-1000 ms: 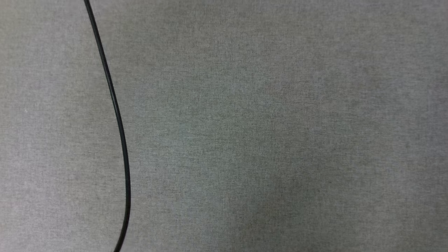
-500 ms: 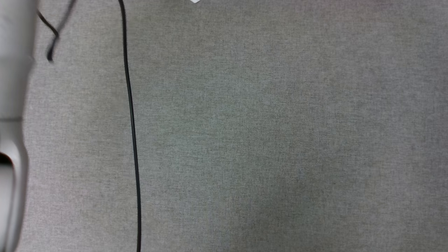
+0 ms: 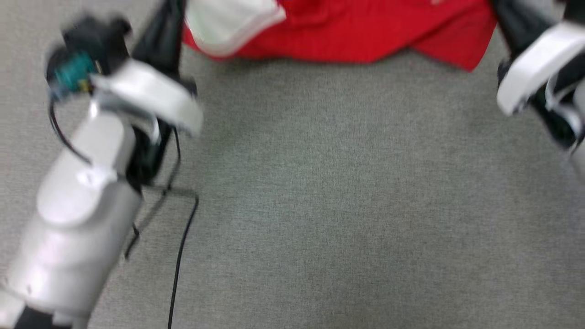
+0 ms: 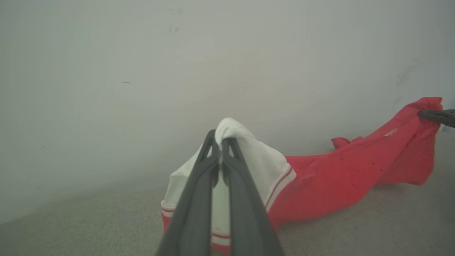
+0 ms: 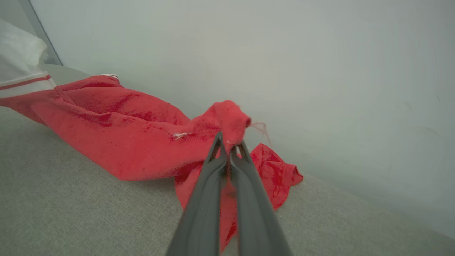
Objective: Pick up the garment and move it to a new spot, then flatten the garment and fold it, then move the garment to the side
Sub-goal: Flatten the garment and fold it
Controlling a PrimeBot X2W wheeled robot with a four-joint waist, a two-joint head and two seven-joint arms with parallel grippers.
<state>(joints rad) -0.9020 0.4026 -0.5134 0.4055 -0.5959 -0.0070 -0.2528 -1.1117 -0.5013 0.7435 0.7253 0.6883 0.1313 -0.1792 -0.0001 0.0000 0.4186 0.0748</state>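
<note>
The garment (image 3: 347, 36), red with a white sleeve (image 3: 224, 23), hangs stretched along the top of the head view, its lower edge over the grey cloth surface. My left gripper (image 3: 167, 23) reaches up at its left end and my right gripper (image 3: 509, 18) at its right end; both are blurred. In the left wrist view my left gripper (image 4: 220, 137) is shut on the white sleeve (image 4: 259, 156), and the red body (image 4: 341, 177) trails off to the right. The right wrist view shows my right gripper (image 5: 229, 142) shut on a bunched red corner (image 5: 229, 117) of the garment (image 5: 124, 142).
A grey cloth surface (image 3: 343, 205) spreads below the garment. A thin black cable (image 3: 180, 256) runs down it at the lower left, beside my pale left forearm (image 3: 77, 219). A plain pale wall (image 4: 213, 53) stands close behind the garment.
The head picture still shows the grey cloth and the cable. The garment and both arms have come into it where before there was grey cloth and the cable.
</note>
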